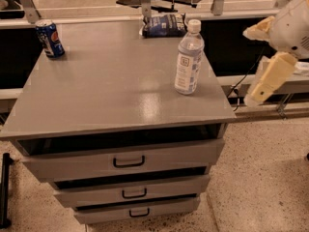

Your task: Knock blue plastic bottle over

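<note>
The blue plastic bottle (188, 62) is clear with a white cap and a white-and-blue label. It stands upright near the right edge of the grey cabinet top (106, 91). My gripper (268, 81) is a cream part hanging from the white arm. It is off the cabinet's right side, at about the height of the bottle's upper half. It is apart from the bottle and touches nothing.
A short blue soda can (49, 38) stands at the back left corner. A dark blue snack bag (163, 25) lies at the back edge behind the bottle. The cabinet has three drawers (128, 162) below. A cable and rail run along the floor to the right.
</note>
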### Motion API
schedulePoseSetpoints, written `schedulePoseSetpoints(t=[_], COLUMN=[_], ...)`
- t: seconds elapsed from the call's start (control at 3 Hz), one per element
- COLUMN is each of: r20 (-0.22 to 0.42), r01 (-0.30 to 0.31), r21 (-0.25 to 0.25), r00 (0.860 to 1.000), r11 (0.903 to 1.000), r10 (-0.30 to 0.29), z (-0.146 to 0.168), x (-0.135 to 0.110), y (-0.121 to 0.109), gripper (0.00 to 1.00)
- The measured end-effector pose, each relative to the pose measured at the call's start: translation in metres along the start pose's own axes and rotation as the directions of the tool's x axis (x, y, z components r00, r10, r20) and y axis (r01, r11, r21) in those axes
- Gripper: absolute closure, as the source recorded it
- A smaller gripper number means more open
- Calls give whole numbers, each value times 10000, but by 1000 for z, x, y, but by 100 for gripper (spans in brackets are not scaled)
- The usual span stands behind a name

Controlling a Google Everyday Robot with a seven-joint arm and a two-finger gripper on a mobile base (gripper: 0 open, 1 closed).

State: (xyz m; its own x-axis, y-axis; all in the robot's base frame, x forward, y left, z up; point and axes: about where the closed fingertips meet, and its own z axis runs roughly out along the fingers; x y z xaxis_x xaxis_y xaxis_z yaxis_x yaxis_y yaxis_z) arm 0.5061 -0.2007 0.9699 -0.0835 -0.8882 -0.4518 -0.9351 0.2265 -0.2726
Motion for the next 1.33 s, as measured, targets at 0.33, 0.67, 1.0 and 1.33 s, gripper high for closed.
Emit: schedulePoseSetpoints(t=[0.33,0.67,1.0,1.33], r20=[1067,2385,3431,4570], r01=[225,327,236,-184], r21=[-52,-43,-143,-498], r00=[9941,9706,9391,8886], r11=[9997,9995,9996,9986], r10=[-218,-307,-173,391], z=[22,57,92,131], x=[-9,-25,-40,-59], y=[-23,-57,-85,-107], gripper=[0,0,0,0])
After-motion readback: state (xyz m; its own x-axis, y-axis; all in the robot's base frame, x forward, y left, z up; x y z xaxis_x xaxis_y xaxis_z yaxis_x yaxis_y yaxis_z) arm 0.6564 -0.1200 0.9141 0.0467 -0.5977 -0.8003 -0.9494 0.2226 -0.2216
